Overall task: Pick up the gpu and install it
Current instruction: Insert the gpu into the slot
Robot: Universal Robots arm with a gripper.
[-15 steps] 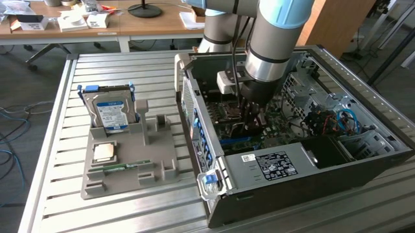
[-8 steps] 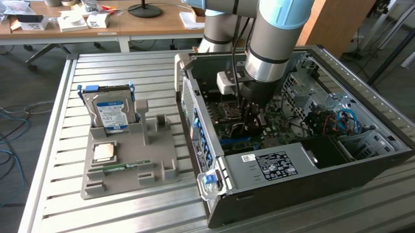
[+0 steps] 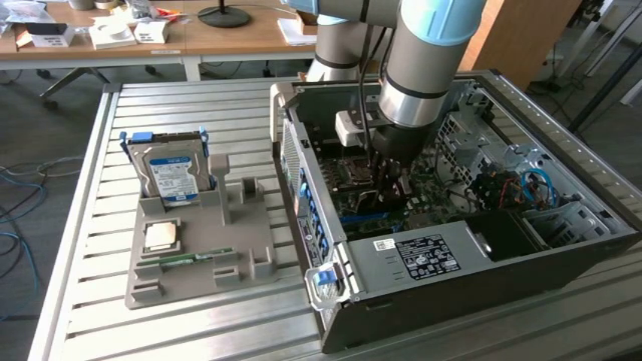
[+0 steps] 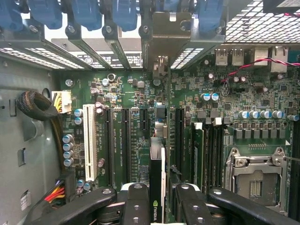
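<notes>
I see the gpu (image 4: 156, 168) edge-on: a thin black card with a small logo, standing upright on its long edge over the motherboard (image 4: 140, 93) slots, clamped in the gripper (image 4: 159, 192).

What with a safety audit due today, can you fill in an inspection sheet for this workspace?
Surface: slatted grey metal table, carrying a grey plastic parts tray and an open dark metal computer case.
Job's things: gpu, a thin black card with pale metal bracket, standing edge-on over the green motherboard inside the case.
Clutter: silver hard drive with blue-white label, square processor chip, narrow green memory stick, all on the tray.
Grippers: black two-fingered end effector, closed on the gpu.
Cables: blue cables in the case; loose cables on the floor.
Surroundings: wooden desks behind the table.
</notes>
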